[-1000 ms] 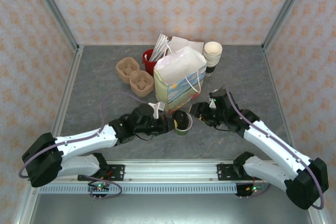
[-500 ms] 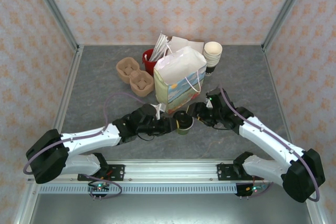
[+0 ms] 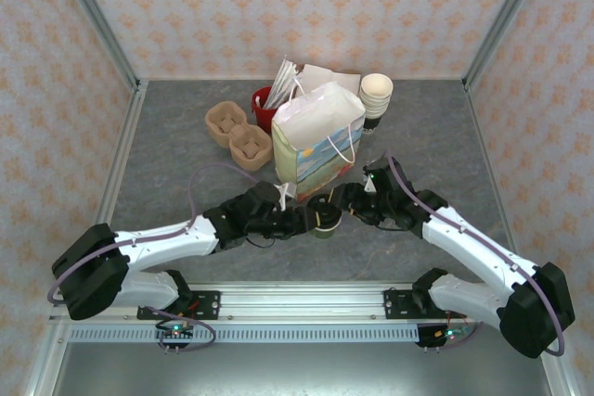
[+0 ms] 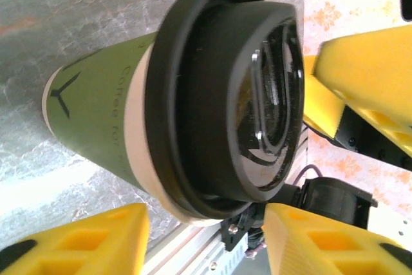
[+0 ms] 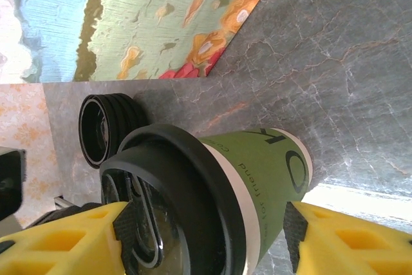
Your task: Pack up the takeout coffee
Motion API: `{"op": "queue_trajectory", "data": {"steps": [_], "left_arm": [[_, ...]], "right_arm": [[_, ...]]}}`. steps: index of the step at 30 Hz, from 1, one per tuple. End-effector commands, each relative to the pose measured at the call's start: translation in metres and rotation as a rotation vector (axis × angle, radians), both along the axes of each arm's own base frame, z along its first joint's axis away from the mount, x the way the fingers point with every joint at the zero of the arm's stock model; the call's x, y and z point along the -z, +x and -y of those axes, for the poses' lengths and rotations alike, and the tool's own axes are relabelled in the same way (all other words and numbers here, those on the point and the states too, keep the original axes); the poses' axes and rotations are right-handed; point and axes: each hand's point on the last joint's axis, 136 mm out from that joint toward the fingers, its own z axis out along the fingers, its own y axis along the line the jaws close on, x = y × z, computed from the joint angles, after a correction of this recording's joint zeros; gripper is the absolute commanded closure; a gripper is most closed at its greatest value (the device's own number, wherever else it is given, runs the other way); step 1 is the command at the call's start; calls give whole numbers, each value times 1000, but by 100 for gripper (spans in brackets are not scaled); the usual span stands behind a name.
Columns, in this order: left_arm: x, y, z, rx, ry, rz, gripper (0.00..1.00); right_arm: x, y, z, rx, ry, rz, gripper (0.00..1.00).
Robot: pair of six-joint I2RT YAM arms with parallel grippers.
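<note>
Left gripper (image 3: 302, 218) first: we see its jaws parted, the yellow fingers (image 4: 84, 239) standing apart with the rim of the black lid (image 4: 219, 94) between their tips. Whether they touch that rim we cannot tell. Our right gripper (image 3: 343, 201) is spread wide as well. Its own fingers (image 5: 347, 236) flank the cup (image 3: 323, 217), one by the lid and one by the base. They sit very close to it, and again we cannot tell whether they touch.

We find the cup on the table (image 3: 167, 164) between the two grippers, the left one at its left and the right one at its right. It has green sides with dark print, a pale band under the lid, and the lid resting askew on it. It stands just near of the bag (image 3: 316, 141), outside it, by the bag's near edge.

Close by the cup, toward the foot of the bag, we see a low stack of black rings (image 5: 103, 127) lying on the table. The bag stands upright with a painted floral front and cord handles. Left of it sit two brown pulp trays (image 3: 238, 133). Far of it there is a red pot (image 3: 264, 108) with white sticks in it. At the bag's far right is a stack of cream cups (image 3: 376, 92). The table is grey and marbled, with patterned walls around it.
</note>
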Motion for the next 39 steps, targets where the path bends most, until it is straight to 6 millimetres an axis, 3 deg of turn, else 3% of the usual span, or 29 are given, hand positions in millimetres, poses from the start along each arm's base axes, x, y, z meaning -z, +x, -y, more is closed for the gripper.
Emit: {"op": "queue_trajectory", "data": {"steps": [1, 4, 7, 17, 39], "left_arm": [[-19, 1, -1, 25, 8, 47, 40], [-29, 0, -7, 25, 23, 78, 27], [-33, 2, -15, 10, 60, 106, 21], [-40, 25, -32, -95, 140, 180, 19], [-10, 39, -11, -44, 212, 170, 20]], "right_arm": [[1, -1, 2, -14, -5, 16, 37], [2, -2, 2, -17, -6, 18, 38], [3, -3, 2, -24, -6, 17, 39], [5, -13, 0, -60, 12, -4, 41], [15, -31, 3, -94, 6, -50, 40]]}}
